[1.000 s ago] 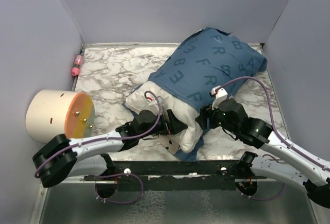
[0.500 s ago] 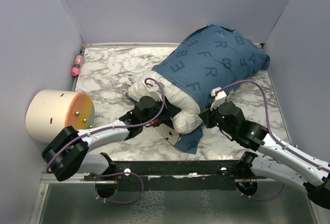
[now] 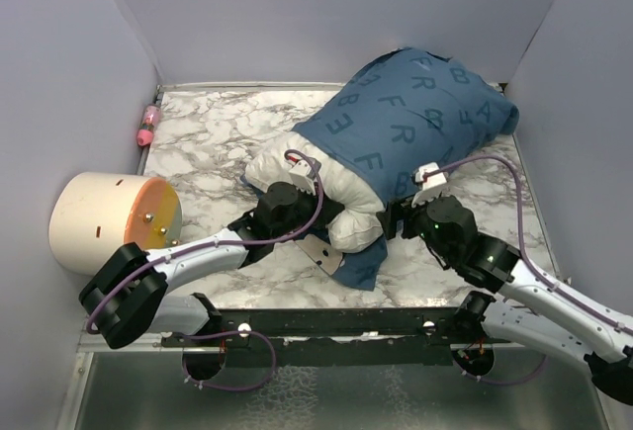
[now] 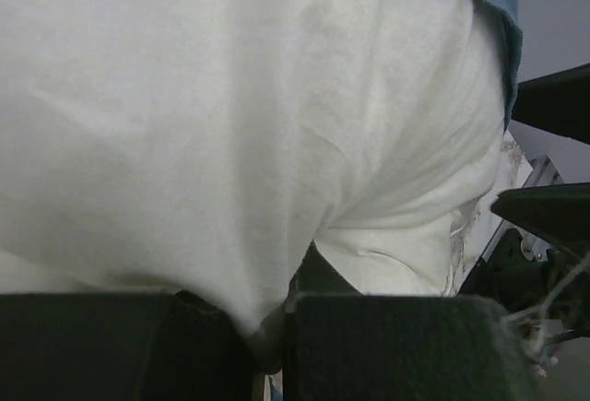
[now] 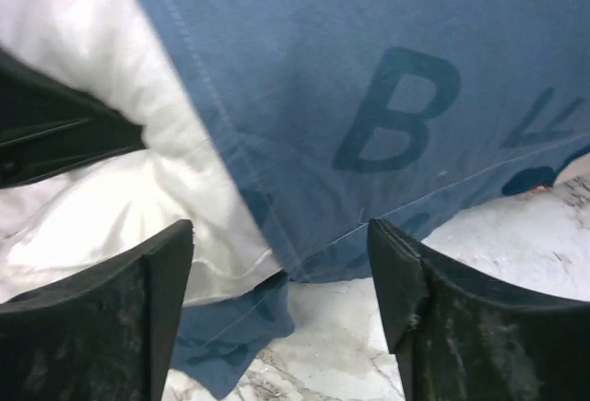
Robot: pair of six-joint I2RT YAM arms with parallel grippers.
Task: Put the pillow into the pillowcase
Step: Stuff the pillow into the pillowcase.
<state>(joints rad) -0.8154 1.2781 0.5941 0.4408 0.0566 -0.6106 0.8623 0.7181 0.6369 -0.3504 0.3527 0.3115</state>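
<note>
The left jaws were shut on a pinch of the pillow (image 4: pixel 230 115), its white cover drawn down into the slit between the pads (image 4: pixel 387 346). A second earlier they had stood wide open against the pillow's bare end, so this was a fresh hold. The right jaws stood open, one finger on either side of the pillowcase (image 5: pixel 369 97) hem, gripping nothing. They had closed there briefly and then let go.

Further out, the pillow lay mostly inside the pillowcase on the marble tabletop (image 3: pixel 218 143), toward the far right corner. Only its near end stuck out of the mouth toward the left arm. That bare end was shorter and more bunched than a second before, pushed closer to the opening. A loose blue flap lay flat beneath it.

The stuffing looked well along, with the last white end left to tuck in. With the hem released, a push from the left might slide the case along rather than fill it.
</note>
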